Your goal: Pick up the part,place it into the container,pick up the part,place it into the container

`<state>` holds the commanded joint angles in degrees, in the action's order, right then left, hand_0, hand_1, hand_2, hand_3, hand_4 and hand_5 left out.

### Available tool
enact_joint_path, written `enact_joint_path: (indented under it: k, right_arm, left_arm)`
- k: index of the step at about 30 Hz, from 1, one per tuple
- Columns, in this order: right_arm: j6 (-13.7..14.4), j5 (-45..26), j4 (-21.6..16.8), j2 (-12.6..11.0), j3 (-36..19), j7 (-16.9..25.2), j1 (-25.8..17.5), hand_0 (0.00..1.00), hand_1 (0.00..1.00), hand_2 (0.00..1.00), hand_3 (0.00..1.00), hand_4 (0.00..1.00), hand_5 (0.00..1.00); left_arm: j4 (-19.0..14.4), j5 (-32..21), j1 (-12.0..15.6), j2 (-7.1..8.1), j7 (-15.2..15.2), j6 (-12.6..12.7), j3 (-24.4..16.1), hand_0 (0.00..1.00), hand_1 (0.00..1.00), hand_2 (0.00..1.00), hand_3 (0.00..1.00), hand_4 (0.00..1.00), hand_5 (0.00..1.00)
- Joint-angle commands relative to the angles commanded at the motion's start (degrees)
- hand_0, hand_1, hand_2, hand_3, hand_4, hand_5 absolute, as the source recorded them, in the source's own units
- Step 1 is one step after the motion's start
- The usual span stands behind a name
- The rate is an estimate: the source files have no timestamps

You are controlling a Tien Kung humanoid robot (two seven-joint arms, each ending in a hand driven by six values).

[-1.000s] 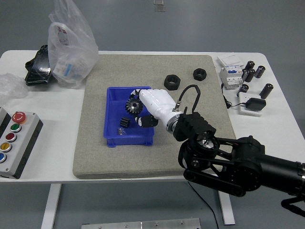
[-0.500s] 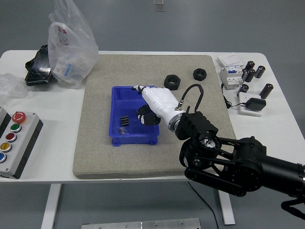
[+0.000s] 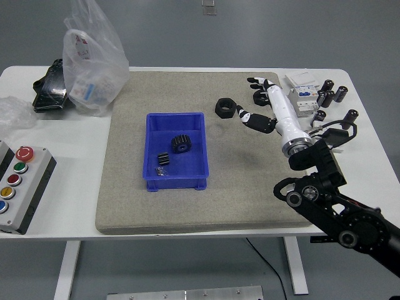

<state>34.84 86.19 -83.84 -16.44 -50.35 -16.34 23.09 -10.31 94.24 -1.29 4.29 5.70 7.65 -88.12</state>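
White and empty, the right hand (image 3: 262,103) now hangs over the far right part of the grey felt mat (image 3: 125,187), its fingers spread loosely and holding nothing; half a second ago it was still curled low over the blue bin (image 3: 177,183). Its thumb reaches toward the black hex nut (image 3: 224,107) just to its left without clearly touching it, and a second nut (image 3: 259,97) sits half hidden behind the fingers. Back in the bin stands the black gear (image 3: 180,143), dropped on its toothed rim near the middle, with two smaller dark parts (image 3: 162,159) beside it nearer the front. The bin itself has slid slightly toward the mat's centre since a second ago. Beyond the mat's right edge, black cylinders (image 3: 331,94) and a white breaker (image 3: 302,100) stand unchanged.
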Motion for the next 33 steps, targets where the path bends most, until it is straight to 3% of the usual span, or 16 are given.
enact_joint_path:
  k: [9,18,25,33]
  right_arm:
    - [-1.63,-20.34,1.59,-0.12,-14.72,20.33,-12.79,0.77,0.727,0.728,0.685,0.722,0.381]
    - [-2.41,-38.12,0.74,0.34,-23.89,37.65,-18.36,0.77,0.726,0.724,0.681,0.721,0.391]
    - [-2.59,-47.16,-0.55,-0.03,-28.05,45.77,-22.27,0.762,0.723,0.716,0.674,0.717,0.398]
    - [-2.77,-49.31,-1.84,0.06,-28.51,47.28,-25.82,0.749,0.712,0.71,0.671,0.713,0.413]
  left_arm:
    - [0.0,-0.34,-0.23,0.15,-0.64,0.18,0.69,0.624,0.539,0.54,0.622,0.706,0.377]
    - [0.0,-0.82,-1.24,1.43,-1.5,0.05,2.16,0.624,0.54,0.54,0.622,0.708,0.376]
    - [0.0,-1.56,-1.57,2.14,-1.7,-0.2,3.61,0.624,0.54,0.54,0.621,0.707,0.374]
    - [0.0,-0.59,-0.36,2.35,-1.23,-0.2,2.06,0.624,0.541,0.539,0.618,0.708,0.369]
